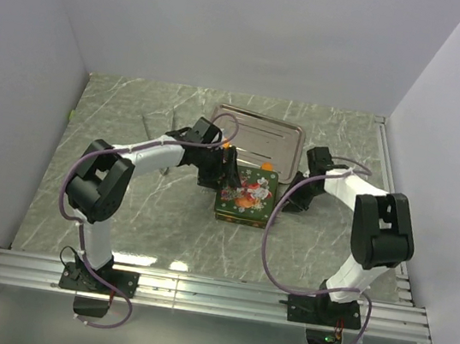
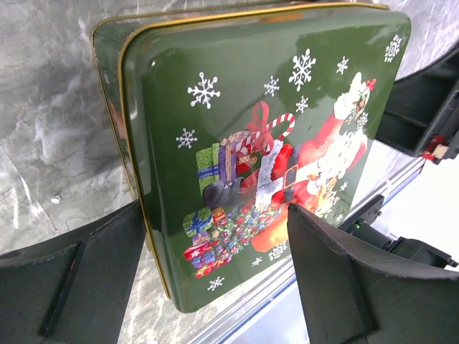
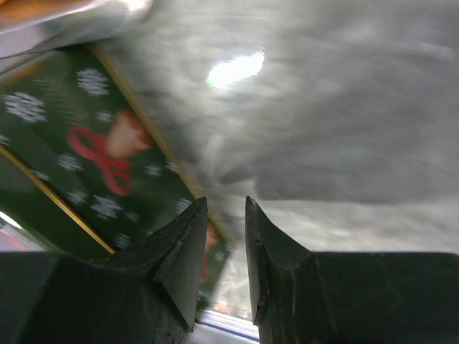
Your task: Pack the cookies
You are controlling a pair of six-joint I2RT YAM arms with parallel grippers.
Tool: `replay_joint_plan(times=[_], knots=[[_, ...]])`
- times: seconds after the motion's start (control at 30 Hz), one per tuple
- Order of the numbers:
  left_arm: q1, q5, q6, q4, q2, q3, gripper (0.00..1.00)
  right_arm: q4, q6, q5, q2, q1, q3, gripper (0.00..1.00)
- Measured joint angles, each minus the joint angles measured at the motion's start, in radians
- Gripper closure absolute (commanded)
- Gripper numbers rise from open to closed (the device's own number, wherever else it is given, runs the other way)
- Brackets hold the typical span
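Above the closed green tin (image 2: 237,107), the left fingers (image 2: 86,287) stand wide apart, clamping nothing. The right fingers (image 3: 179,265) are nearly together, the narrow gap between them empty, over the table (image 3: 344,107) just beside the tin. Two orange cookies show at the tray's (image 1: 262,133) near edge.

Right gripper (image 3: 224,206), jaws narrowly apart and empty, over blurred marble table (image 3: 344,129); green snowflake-patterned tin (image 3: 79,136) at left
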Motion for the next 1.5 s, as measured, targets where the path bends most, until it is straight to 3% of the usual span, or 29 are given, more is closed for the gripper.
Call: replay_joint_plan(times=[0.17,0.6,0.93,1.07,1.23,1.37,1.5], knots=[[-0.002,-0.037,0.000,-0.073,0.018,0.054,0.16,0.013,0.002,-0.010,0.042,0.061,0.053,0.66],[-0.013,-0.086,-0.026,-0.164,0.047,0.090,0.16,0.017,0.013,0.028,0.042,0.077,0.045,0.68],[-0.024,-0.085,-0.034,-0.183,0.059,0.099,0.16,-0.031,0.022,0.144,-0.195,-0.074,-0.142,0.77],[-0.024,-0.085,-0.035,-0.186,0.060,0.103,0.16,0.018,0.028,0.022,-0.337,-0.072,-0.148,0.89],[-0.024,-0.085,-0.037,-0.198,0.067,0.114,0.17,0.170,0.079,-0.229,-0.428,-0.067,-0.133,0.96],[-0.026,-0.085,-0.043,-0.208,0.079,0.133,0.17,0.356,0.166,-0.462,-0.367,-0.060,-0.142,1.00],[-0.031,-0.090,-0.051,-0.211,0.082,0.141,0.17,0.513,0.208,-0.635,-0.200,-0.027,-0.182,1.00]])
